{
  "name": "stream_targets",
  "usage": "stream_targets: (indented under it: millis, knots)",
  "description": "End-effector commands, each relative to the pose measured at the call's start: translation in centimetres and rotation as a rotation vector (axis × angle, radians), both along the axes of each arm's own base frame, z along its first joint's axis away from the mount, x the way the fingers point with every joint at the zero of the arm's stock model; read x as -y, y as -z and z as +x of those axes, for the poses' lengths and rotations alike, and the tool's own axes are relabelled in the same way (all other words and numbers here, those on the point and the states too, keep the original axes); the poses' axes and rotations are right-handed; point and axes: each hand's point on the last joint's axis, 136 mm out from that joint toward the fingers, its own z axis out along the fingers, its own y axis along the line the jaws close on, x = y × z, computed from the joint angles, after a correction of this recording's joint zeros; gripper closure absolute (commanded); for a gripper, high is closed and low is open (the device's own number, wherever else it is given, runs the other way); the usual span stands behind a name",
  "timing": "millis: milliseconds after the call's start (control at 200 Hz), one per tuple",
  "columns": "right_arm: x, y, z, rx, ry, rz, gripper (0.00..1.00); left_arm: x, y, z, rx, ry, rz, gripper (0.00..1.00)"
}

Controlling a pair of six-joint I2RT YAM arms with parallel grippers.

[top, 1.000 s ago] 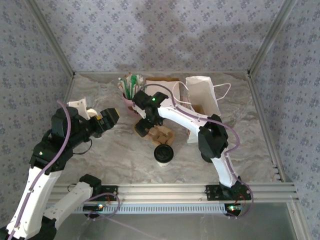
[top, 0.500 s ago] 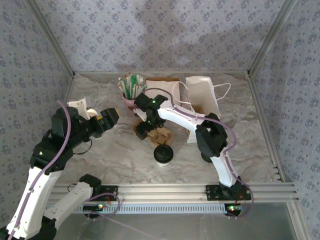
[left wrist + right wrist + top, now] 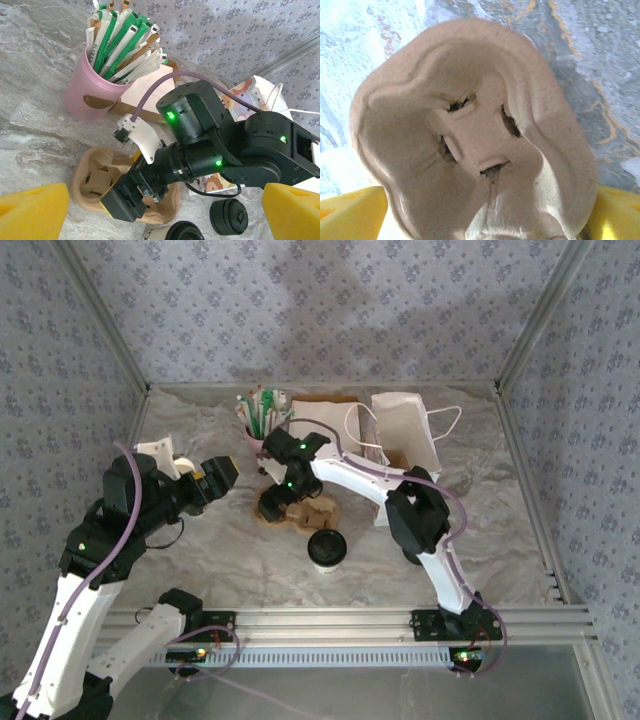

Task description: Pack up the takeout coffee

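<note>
Top: looks down from behind over the worktop [image 3: 200, 550]. Left wrist: faces the pulp cup carrier [image 3: 85, 187], mid-range. Right wrist: same carrier, close up.

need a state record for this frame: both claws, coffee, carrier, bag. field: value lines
left claw: open, empty, at the left, aimed toward the carrier
right claw: open, pointed down at the carrier's left end, nothing gripped
takeout coffee: upright on the table, lid on, just in front of the carrier, not loaded
cup carrier: flat on the table, visible pockets empty
paper bag: upright at the back, right of the carrier
pink cup: upright, full of packets, behind the carrier
</note>
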Motion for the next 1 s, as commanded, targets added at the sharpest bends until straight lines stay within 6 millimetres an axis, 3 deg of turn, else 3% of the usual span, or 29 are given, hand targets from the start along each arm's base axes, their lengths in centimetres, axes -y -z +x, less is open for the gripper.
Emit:
stream_targets:
  millis: [0, 105, 180, 355, 455, 710, 994]
  knots:
    - [-2.3, -0.2, -1.3, -0.043, -0.020, 0.044, 0.00, 0.0, -0.6, -0.1, 0.019, 0.010, 0.000, 0.01]
    - [-3.4, -1.2, -1.6, -0.033, -0.033, 0.061, 0.00, 0.0, -0.7, -0.1, 0.019, 0.010, 0.001, 0.01]
    - [-3.1, -2.0, -1.5, -0.001, -0.022, 0.037, 0.00, 0.0, -0.6, -0.1, 0.018, 0.009, 0.002, 0.01]
    - [0.7, -4.7, 1.9, 0.148, 0.162, -0.046, 0.00, 0.1, -0.6, 0.0, 0.015, 0.011, 0.002, 0.01]
    - [3.5, -5.9, 2.6, 0.190, 0.253, -0.079, 0.00, 0.1, -0.5, 0.0, 0.016, 0.014, 0.001, 0.01]
    - [8.7, -5.1, 1.7, 0.120, 0.431, -0.048, 0.00, 0.6, -0.2, 0.4, 0.007, 0.027, -0.002, 0.01]
    - [7.8, -3.4, 0.7, 0.043, 0.438, 0.025, 0.00, 0.9, -0.1, 0.7, 0.000, 0.035, -0.008, 0.01]
